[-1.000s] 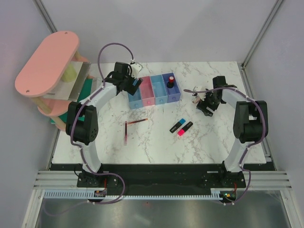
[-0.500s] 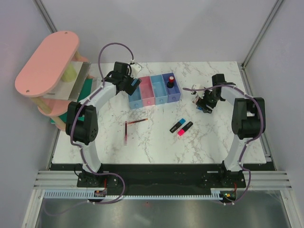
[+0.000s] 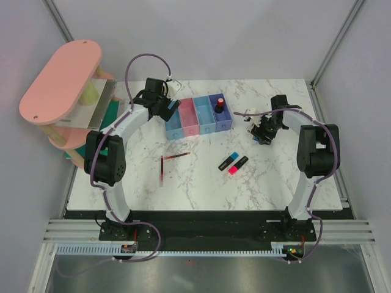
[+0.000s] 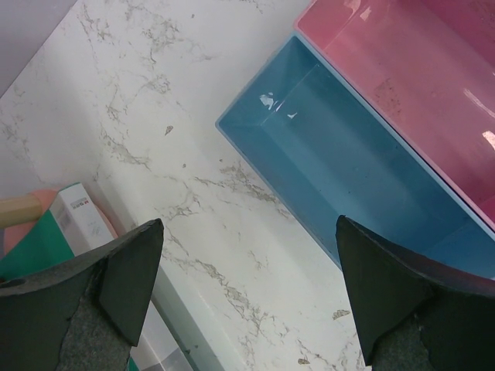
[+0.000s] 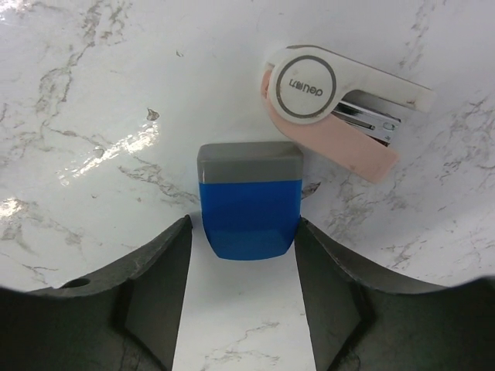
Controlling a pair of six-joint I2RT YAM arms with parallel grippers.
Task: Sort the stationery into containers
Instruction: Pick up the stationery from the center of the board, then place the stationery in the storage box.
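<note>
With right gripper straddling the blue block at centre frame, jaws hugging both sides, firm pinch or not impossible to tell, squeeze square and low, keep off the stapler upper right, then lift straight for the containers.

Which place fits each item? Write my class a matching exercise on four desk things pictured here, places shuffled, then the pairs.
Items
1 blue block
2 red-capped piece
3 dark-red pens
4 mini stapler

Places
A forming an L on the table
B inside the purple bin
C between the right pincer's fingers
D beside the block, outside the pincer

Pairs: 1-C, 2-B, 3-A, 4-D
</note>
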